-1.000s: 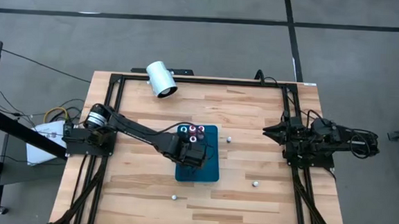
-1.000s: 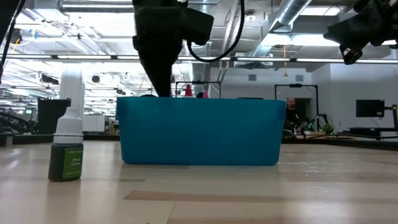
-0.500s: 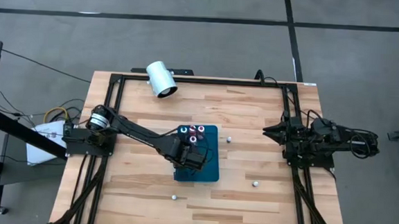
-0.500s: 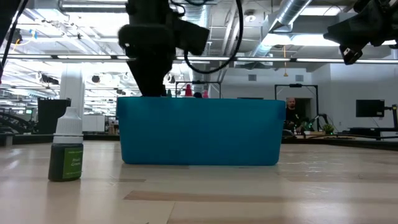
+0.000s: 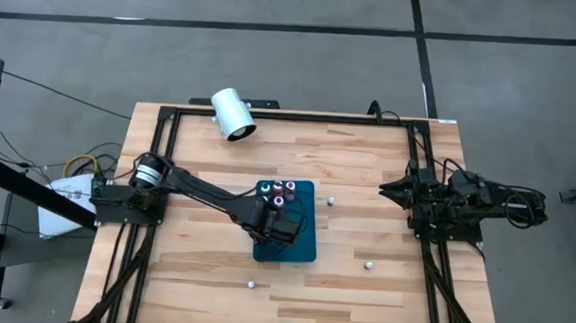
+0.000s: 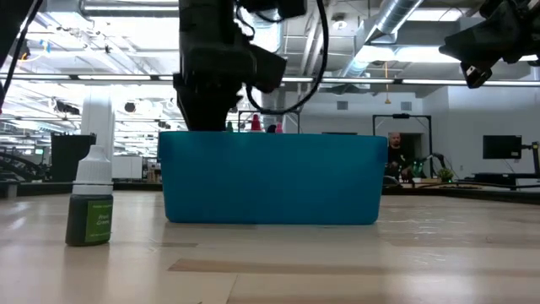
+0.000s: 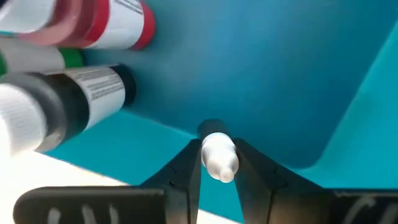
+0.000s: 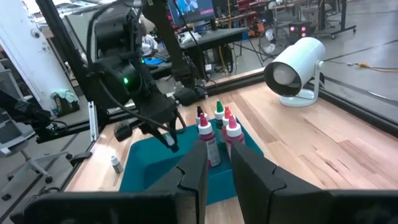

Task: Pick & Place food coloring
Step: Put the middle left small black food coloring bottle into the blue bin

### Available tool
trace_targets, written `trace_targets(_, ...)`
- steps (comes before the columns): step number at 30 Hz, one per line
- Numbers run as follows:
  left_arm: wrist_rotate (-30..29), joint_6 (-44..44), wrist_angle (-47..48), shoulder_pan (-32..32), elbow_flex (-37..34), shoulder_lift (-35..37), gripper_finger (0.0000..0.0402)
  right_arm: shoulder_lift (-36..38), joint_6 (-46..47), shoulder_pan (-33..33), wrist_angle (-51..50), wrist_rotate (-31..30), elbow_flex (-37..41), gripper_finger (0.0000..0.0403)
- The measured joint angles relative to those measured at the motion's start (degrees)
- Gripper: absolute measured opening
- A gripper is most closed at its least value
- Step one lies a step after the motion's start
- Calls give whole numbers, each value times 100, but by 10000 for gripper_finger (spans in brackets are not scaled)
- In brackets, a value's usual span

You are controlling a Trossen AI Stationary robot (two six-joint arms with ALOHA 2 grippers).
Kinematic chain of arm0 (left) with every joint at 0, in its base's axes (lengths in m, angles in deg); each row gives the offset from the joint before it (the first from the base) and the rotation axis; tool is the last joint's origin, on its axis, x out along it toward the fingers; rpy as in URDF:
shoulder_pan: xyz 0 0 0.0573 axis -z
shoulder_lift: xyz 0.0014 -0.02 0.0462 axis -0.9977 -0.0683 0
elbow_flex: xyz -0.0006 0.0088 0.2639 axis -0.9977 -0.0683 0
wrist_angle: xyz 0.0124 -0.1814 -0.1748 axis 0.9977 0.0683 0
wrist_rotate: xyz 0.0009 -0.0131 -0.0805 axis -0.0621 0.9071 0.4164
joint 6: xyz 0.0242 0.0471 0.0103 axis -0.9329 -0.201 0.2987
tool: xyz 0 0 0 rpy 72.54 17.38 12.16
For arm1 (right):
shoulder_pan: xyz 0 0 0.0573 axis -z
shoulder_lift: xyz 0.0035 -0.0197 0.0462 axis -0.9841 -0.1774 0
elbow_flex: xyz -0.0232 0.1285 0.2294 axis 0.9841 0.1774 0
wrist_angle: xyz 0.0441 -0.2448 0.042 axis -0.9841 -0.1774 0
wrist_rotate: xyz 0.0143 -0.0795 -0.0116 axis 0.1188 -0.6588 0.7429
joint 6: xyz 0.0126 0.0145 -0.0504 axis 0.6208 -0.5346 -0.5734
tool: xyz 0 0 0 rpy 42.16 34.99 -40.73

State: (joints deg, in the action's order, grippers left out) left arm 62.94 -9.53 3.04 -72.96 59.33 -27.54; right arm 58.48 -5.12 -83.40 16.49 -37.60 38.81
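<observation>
The blue tray (image 5: 298,244) sits mid-table. Several food coloring bottles (image 5: 278,189) with red and teal tops stand at its far end, and they also show in the right wrist view (image 8: 214,127). My left gripper (image 5: 279,226) hangs over the tray's left side, shut on one more bottle (image 7: 217,155) with a white cap and a dark body. A green bottle (image 6: 90,207) stands on its base on the wood near the tray. My right gripper (image 5: 396,191) waits shut at the table's right side. My left gripper pinches the bottle's white cap (image 7: 219,163) between its two fingers (image 7: 186,180), coming from above and pointing down into the tray. The bottle stands upright below the fingers, with its dark body (image 7: 211,128) toward the tray floor. Whether its base rests there I cannot tell.
Small bottles stand loose on the wood at the tray's right (image 5: 331,199), further right and nearer (image 5: 368,265), and by the near edge (image 5: 250,283). A large white cylinder (image 5: 233,114) lies at the far left edge. Black frame rails (image 5: 291,117) border the table.
My left gripper has shifted slightly over the tray's left side and turned about its wrist, staying shut. The bottles at the tray's far end and the loose ones on the wood have kept their places.
</observation>
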Motion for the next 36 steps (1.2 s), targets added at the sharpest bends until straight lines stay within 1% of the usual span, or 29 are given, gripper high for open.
trace_targets(6,-93,42,-80,0,30,-217,70,2,3,0,22,0,0,60)
trace_targets(14,-287,143,-138,-2,34,-251,70,2,5,0,9,0,0,60)
trace_targets(22,-295,36,-209,-4,34,-251,72,0,5,0,2,2,0,60)
trace_targets(25,-297,30,-211,-4,34,-251,84,0,5,0,2,2,0,60)
trace_targets(32,-302,34,-209,-4,34,-251,130,0,5,0,4,2,0,60)
trace_targets(36,-302,36,-206,-4,34,-251,146,2,5,0,2,2,0,60)
